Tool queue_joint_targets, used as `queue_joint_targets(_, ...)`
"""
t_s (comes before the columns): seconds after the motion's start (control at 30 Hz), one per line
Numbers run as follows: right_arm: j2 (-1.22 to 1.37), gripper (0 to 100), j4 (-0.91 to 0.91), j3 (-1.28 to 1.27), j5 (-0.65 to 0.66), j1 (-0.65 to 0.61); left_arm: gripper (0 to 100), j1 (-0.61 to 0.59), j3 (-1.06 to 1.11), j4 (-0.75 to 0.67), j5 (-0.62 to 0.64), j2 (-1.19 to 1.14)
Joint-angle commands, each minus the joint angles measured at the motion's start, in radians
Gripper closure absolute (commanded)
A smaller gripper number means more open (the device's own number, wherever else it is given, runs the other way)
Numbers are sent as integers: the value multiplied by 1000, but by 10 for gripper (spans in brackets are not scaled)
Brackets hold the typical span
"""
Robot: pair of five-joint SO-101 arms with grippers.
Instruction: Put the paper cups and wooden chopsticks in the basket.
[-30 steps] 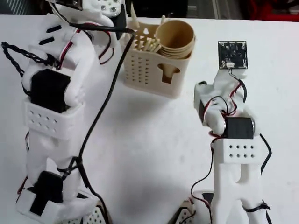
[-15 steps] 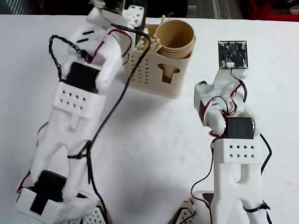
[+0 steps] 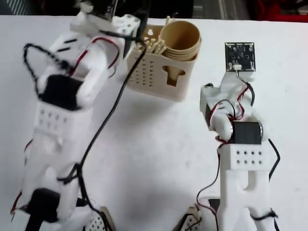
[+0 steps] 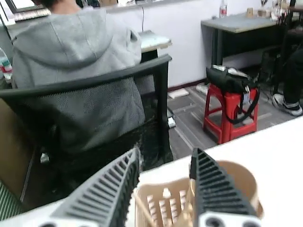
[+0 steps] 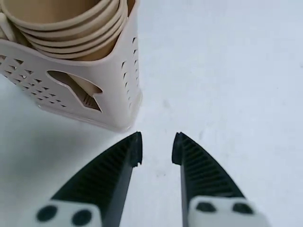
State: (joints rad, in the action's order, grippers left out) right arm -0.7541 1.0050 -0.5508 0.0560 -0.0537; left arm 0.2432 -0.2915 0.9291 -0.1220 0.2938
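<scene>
A beige perforated basket (image 3: 159, 72) stands at the back of the white table. A stack of paper cups (image 3: 180, 37) leans in its right half, and wooden chopsticks (image 3: 152, 46) stand in its left half. My left arm (image 3: 72, 82) stretches up to the basket's far left corner. There my left gripper (image 4: 163, 158) hangs open and empty above the chopsticks (image 4: 163, 201) and the cups (image 4: 239, 177). My right gripper (image 5: 157, 144) is open and empty, low over the table just in front of the basket (image 5: 90, 94) holding the cups (image 5: 66, 21).
My right arm (image 3: 238, 130) sits folded at the right of the table. The left arm's black cable (image 3: 108, 110) trails across the table beside the basket. Bare white table lies between the arms. Beyond the far edge sits a person in a grey hoodie on a black chair (image 4: 90, 90).
My left arm swung right towards the basket and then back left, while its gripper stayed at the basket's far left corner. The right arm has kept still.
</scene>
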Motion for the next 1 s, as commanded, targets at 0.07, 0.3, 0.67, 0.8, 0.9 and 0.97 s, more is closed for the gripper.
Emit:
queue_joint_targets(0.07,-191,883,47,28,117,1,929,-12,-48,166,-11,180)
queue_joint_targets(0.3,-427,883,125,20,143,8,977,-10,-44,388,-97,384)
queue_joint_targets(0.67,-656,884,259,-43,143,10,977,-10,247,466,-107,802)
queue_joint_targets(0.8,-773,946,232,-146,166,10,977,-12,519,384,-101,1018)
queue_joint_targets(0.9,-869,980,217,-226,235,10,977,-12,726,302,-100,1175)
queue_joint_targets(0.97,-937,979,214,-285,239,10,977,-12,855,269,-100,1276)
